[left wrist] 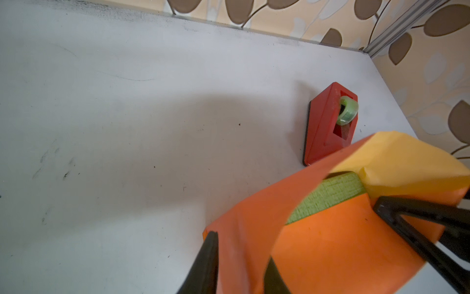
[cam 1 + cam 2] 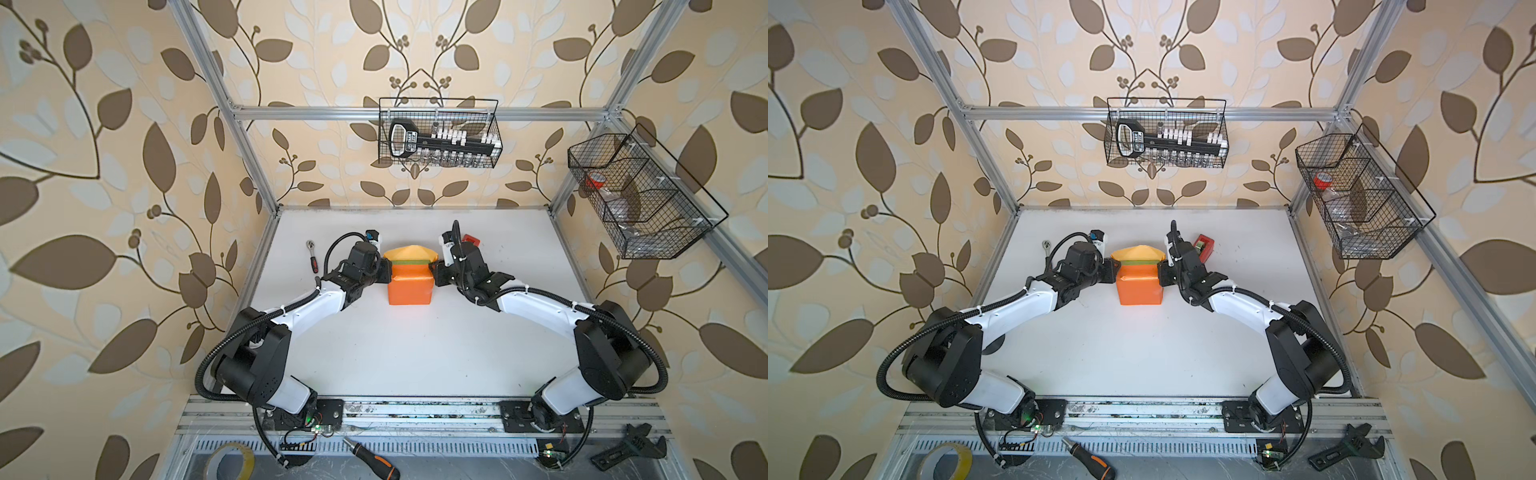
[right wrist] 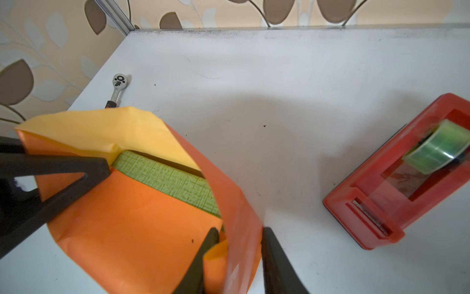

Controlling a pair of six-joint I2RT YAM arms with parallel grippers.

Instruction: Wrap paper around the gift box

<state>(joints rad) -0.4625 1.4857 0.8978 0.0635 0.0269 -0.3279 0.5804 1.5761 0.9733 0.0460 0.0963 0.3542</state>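
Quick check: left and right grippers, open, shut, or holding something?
Left gripper: shut on the paper, at its left side flap.
Right gripper: shut on the paper's right side flap.

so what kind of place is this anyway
Probably a robot test cell dressed as a room: an aluminium frame lined with leaf wallpaper, two arms bolted to a rail, and tools in wire baskets.

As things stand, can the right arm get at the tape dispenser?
Probably, but not freely. The red tape dispenser sits close beside the right gripper with bare table between, but its jaws straddle a fold of the paper; it must let go first.
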